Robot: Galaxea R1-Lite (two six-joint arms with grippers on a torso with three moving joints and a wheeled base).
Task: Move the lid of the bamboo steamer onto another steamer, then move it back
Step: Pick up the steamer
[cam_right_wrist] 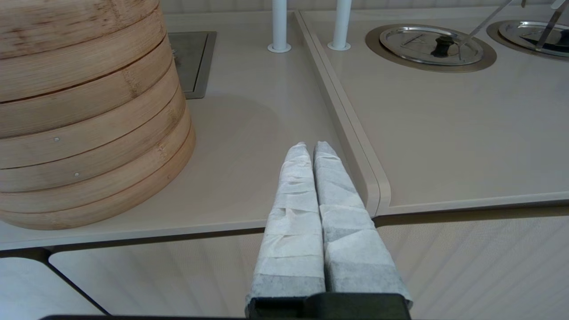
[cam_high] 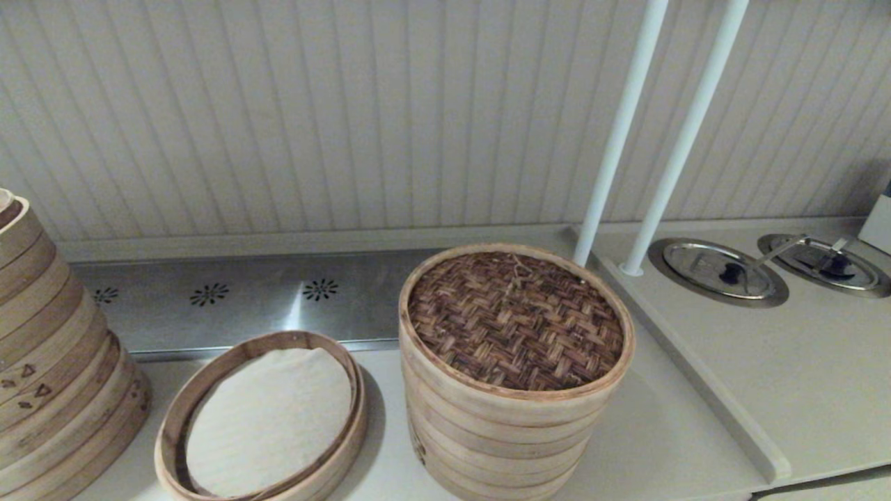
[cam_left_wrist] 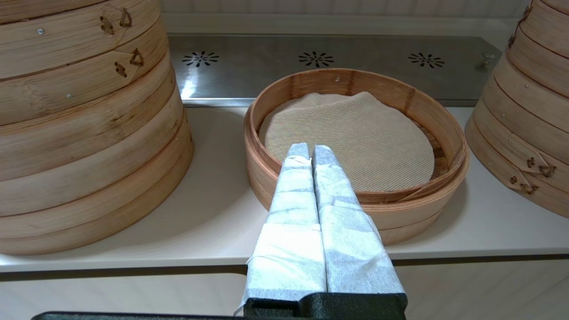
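Observation:
The bamboo steamer lid (cam_high: 515,319), dark brown herringbone weave with a pale rim and a small knot loop, sits on top of the multi-tier stack (cam_high: 494,431) in the middle of the counter. To its left lies the single low steamer (cam_high: 264,417) with a white cloth liner (cam_left_wrist: 351,133). Neither arm shows in the head view. My left gripper (cam_left_wrist: 311,149) is shut and empty, hanging off the counter's front edge and pointing at the low steamer (cam_left_wrist: 355,146). My right gripper (cam_right_wrist: 312,147) is shut and empty too, at the counter's front edge right of the stack (cam_right_wrist: 84,111).
A big steamer stack with triangle cut-outs (cam_high: 49,362) stands at the far left. A steel vent plate (cam_high: 230,299) lies behind the trays. Two white poles (cam_high: 654,139) rise at the back right, beside a raised counter (cam_high: 800,376) with two round metal covers (cam_high: 717,271).

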